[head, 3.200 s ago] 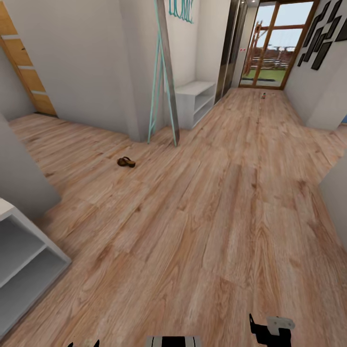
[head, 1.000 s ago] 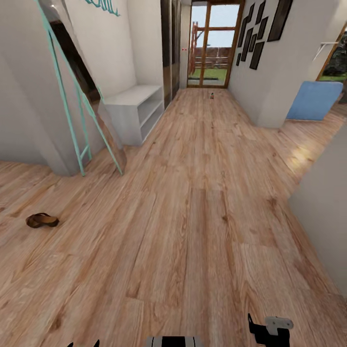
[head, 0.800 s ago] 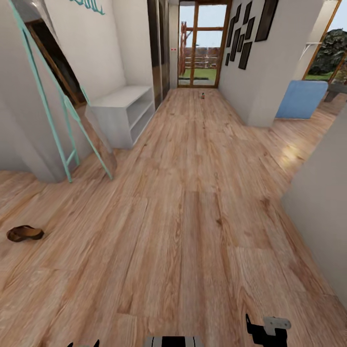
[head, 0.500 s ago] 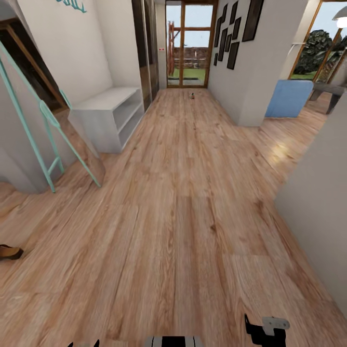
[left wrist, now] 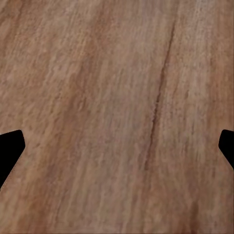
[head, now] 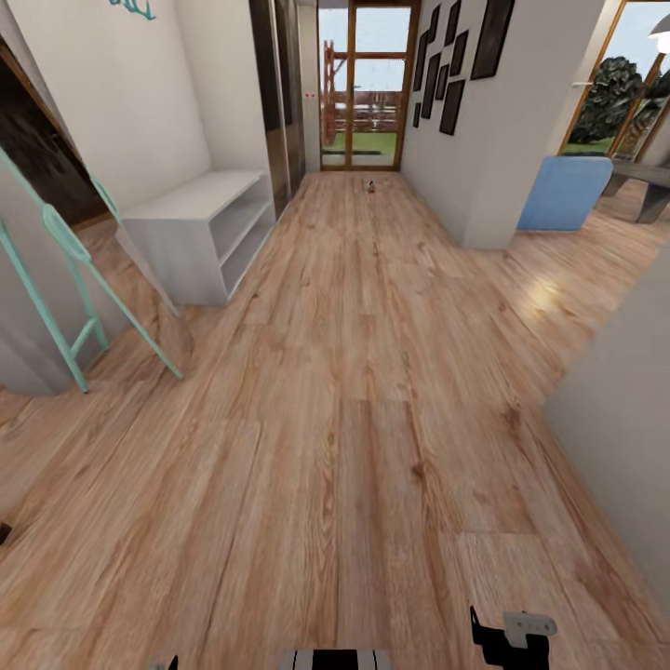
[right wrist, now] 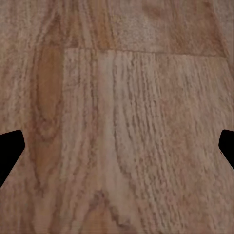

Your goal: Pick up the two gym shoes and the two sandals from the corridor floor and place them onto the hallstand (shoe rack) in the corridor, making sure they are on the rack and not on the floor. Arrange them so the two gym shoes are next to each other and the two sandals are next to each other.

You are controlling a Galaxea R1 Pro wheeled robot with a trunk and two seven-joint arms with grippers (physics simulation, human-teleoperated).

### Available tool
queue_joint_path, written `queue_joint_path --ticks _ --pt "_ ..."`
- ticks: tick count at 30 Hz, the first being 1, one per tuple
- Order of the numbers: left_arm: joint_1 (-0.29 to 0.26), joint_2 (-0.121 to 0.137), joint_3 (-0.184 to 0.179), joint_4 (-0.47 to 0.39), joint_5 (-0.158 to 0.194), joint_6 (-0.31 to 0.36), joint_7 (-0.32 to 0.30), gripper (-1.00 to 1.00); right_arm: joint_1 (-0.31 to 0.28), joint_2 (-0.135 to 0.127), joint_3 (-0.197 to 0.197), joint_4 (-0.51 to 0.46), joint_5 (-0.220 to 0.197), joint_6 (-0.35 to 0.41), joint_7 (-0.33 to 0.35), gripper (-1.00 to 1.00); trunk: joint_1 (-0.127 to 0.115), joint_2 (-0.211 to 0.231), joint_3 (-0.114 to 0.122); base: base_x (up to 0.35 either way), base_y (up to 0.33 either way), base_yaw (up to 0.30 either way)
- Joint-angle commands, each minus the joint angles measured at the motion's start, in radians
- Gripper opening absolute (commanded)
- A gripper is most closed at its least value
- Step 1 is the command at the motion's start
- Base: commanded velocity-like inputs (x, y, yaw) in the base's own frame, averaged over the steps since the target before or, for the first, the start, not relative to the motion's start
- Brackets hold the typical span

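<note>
I see corridor floor [head: 372,391] ahead — hallstand [head: 200,233] beside mirror [head: 84,279]; both grippers [left wrist: 117,146] [right wrist: 117,146] spread wide (nothing between fingers).

Head cam is sitting high, looking fwd and down along the corridor floor [head: 363,372], taking in everything from the boards just in front of the robot to the glass door [head: 358,84] at the far end; grey shelf unit [head: 200,233] is showing well off at left. Right gripper [head: 507,636] is poking in at the bottom edge.

Left wrist cam is pointing straight down, v. close to the planks [left wrist: 117,97], dark fingertips [left wrist: 9,151] framing both side edges.

Right wrist cam is doing the same, close over the boards [right wrist: 122,122], fingertips [right wrist: 9,151] spread wide.

All 3 are sharing the wood flooring near the robot.
</note>
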Motion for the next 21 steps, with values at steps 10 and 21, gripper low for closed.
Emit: queue_joint_path --ticks 10,21 --pt "-0.001 0.001 -0.008 0.001 0.009 -0.003 -0.003 1.00 0.000 0.002 0.009 0.000 -0.009 -0.003 0.000 1.00 0.000 0.000 -0.001 0.339 0.000 0.000" --pt "-0.001 0.001 -0.008 0.001 0.009 -0.003 -0.003 1.00 0.000 0.003 0.009 0.000 -0.009 -0.003 -0.001 1.00 0.000 0.000 -0.001 0.339 0.000 0.000"
